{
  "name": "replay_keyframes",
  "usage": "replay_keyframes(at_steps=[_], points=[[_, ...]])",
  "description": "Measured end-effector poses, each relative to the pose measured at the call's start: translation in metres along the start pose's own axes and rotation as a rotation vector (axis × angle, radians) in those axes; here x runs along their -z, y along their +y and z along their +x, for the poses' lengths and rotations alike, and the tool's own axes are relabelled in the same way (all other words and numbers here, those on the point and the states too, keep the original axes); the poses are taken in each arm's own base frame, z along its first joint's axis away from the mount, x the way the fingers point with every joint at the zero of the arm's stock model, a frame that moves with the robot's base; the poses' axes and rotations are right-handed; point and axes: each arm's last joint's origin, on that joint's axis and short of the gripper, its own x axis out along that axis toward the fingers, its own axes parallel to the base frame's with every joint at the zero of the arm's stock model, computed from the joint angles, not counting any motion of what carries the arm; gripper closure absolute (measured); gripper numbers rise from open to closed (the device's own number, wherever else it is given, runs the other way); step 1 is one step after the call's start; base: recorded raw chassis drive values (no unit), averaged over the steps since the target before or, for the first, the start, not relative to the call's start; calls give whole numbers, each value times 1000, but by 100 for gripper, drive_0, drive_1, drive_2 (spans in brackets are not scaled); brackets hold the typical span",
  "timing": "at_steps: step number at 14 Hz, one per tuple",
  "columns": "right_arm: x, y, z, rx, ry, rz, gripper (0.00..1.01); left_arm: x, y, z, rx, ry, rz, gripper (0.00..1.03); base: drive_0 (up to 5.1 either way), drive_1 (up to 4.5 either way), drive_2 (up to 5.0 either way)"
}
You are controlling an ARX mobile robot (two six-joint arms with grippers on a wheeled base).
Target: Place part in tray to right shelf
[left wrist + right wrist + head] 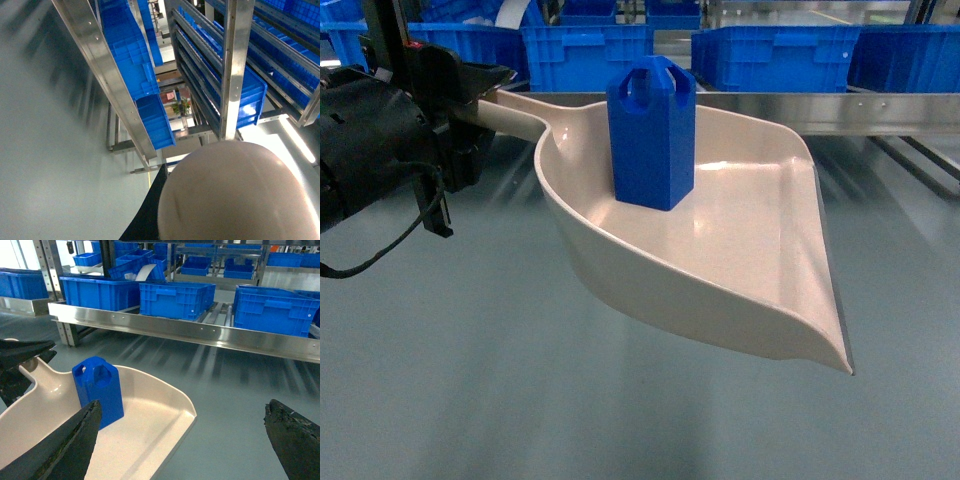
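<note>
Your left gripper, at nine o'clock, reaches in level and clamps the tray by its handle. The part stands upright in it. Your right gripper hangs spread wide beside the tray, short of the right shelf.

Premises: an industrial storage or parts-handling facility, consistent with a warehouse or factory logistics area.

Evidence noted. Large blue plastic crates stand in a row across the top of the head view, on a stainless steel rack whose flat front rail carries visible fasteners. In the right wrist view, further blue crates sit on the same kind of rack, with more tiers of racking and crates in the upper part of the frame. The left wrist view shows perforated metal uprights and stacked shelf levels. The floor is smooth, grey-green and glossy, reflecting the overhead lighting.
</note>
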Motion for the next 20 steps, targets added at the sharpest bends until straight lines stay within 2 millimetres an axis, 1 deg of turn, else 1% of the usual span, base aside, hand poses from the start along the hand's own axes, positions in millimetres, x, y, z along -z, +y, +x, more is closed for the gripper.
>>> replay_keyframes(at_steps=[1, 7, 10, 13, 20], points=[[0, 0, 0, 0, 1, 0, 3, 0, 0, 0, 0, 0, 0, 89, 0, 0, 0], [0, 0, 0, -3, -1, 0, 3, 0, 0, 0, 1, -2, 0, 89, 242, 229, -514], [0, 0, 0, 0, 0, 0, 3, 3, -1, 0, 4, 14, -1, 89, 25, 419, -368], [0, 0, 0, 0, 0, 0, 3, 0, 0, 0, -3, -1, 0, 89, 36, 431, -360], [0, 0, 0, 0, -2, 0, 3, 0, 0, 0, 2, -1, 1, 89, 36, 431, -360]])
